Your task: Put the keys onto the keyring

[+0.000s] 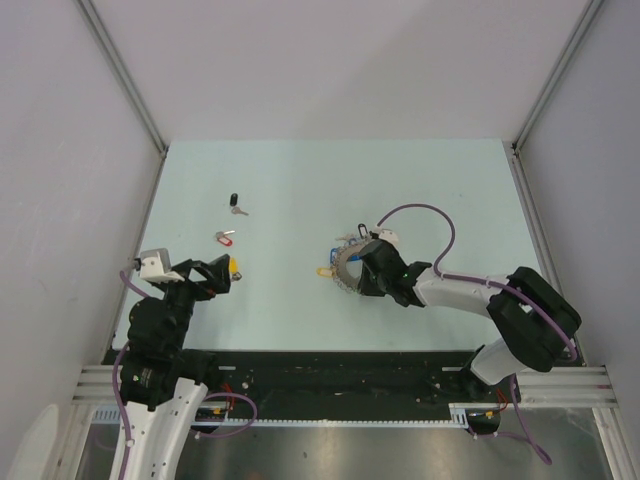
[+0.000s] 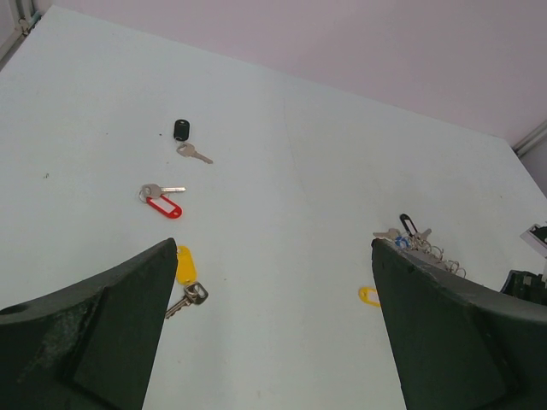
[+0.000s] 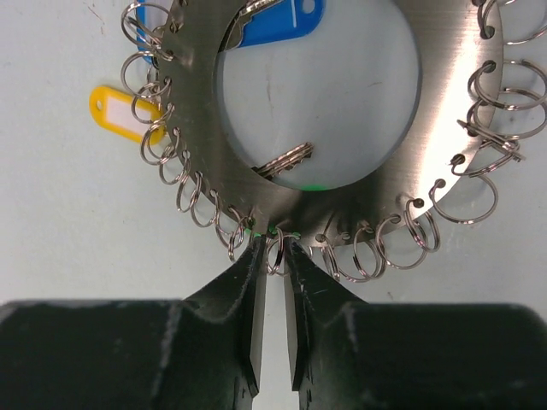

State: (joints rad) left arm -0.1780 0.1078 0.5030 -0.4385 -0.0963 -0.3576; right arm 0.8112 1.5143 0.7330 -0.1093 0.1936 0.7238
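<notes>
As the overhead camera shows it, the pale table bears:
- black key, left of centre.
- red key, just nearer than the black one.
- yellow key, beside the left gripper.
- keyring, mid-table, partly under the right gripper; a yellow tag pokes out on its left.

Left wrist view:
- left gripper, fingers spread wide, nothing between them but bare table.
- black key, farthest.
- red key, nearer.
- yellow key, seen just past the edge of the left finger.
- keyring, off to the right, well apart from all three.

Right wrist view:
- keyring, a flat silvery disc with a round hole, its rim fringed with small split rings.
- blue tag, at the top.
- yellow tag, at the left.
- right gripper, tips drawn near together at the disc's near edge, closing on one split ring.
</notes>
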